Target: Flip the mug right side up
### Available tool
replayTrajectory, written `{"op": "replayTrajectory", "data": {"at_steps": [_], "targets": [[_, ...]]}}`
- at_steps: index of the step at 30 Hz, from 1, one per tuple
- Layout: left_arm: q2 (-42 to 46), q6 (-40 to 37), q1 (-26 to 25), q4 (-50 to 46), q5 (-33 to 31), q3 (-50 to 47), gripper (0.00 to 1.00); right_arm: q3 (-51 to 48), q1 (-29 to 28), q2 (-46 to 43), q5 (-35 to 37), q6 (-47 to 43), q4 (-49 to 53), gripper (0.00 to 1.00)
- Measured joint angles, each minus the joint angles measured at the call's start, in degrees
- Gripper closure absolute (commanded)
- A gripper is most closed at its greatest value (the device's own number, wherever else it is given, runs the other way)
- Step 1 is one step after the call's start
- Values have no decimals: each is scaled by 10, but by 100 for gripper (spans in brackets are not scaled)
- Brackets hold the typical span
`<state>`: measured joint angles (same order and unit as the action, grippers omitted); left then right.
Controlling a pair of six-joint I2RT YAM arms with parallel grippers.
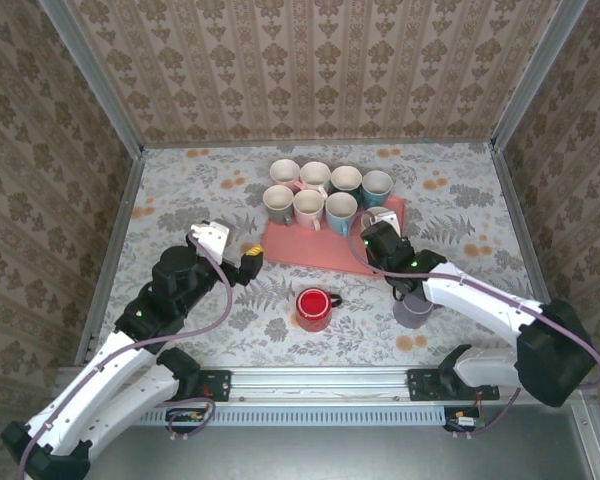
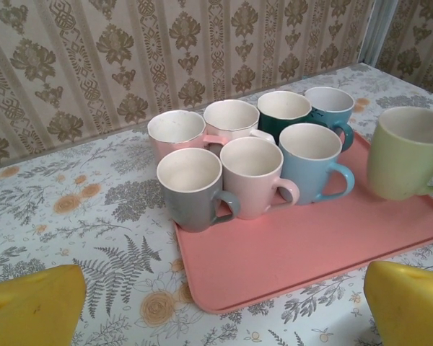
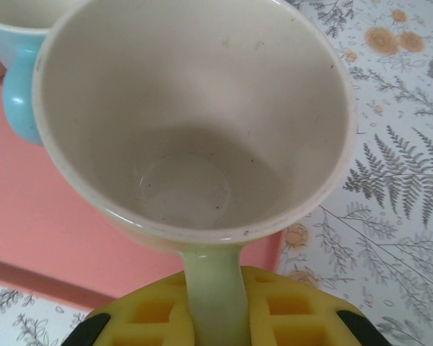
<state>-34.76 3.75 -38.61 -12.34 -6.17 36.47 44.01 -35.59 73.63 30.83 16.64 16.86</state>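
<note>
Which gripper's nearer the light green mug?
Right. The right gripper grips the light green mug by its handle at the right end of the pink tray. The left gripper, open, sits off the tray's left edge.

The whole table (image 1: 180, 200) is taken in from high above its near edge by the top external camera, which is tilted down toward the back wall (image 1: 310, 70). From the left wrist the scene is viewed low and at a slant across the tabletop toward the pink tray (image 2: 289, 259), with that camera's own yellow fingertips (image 2: 32, 306) seen at the lower corners. From the right wrist the pale green mug (image 3: 195, 122) is looked into from very close above, its handle framed between the yellow pads (image 3: 151, 310). The pink tray, the blue mug (image 2: 307, 162) and the pale green mug are shared by all three views.
</note>
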Motion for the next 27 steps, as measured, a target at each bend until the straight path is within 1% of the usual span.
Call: {"op": "replayTrajectory", "data": {"at_steps": [11, 13, 17, 23, 27], "targets": [[0, -6, -8, 4, 4, -4, 0, -19, 27, 113, 1, 3, -139, 100], [0, -7, -10, 4, 4, -5, 0, -19, 29, 124, 1, 3, -162, 98], [0, -9, -11, 4, 4, -5, 0, -19, 32, 141, 2, 3, -195, 88], [-4, -10, -11, 4, 4, -5, 0, -9, 40, 165, 3, 12, -223, 77], [-7, -10, -11, 4, 4, -5, 0, -7, 42, 167, 0, 19, -223, 65]]}}
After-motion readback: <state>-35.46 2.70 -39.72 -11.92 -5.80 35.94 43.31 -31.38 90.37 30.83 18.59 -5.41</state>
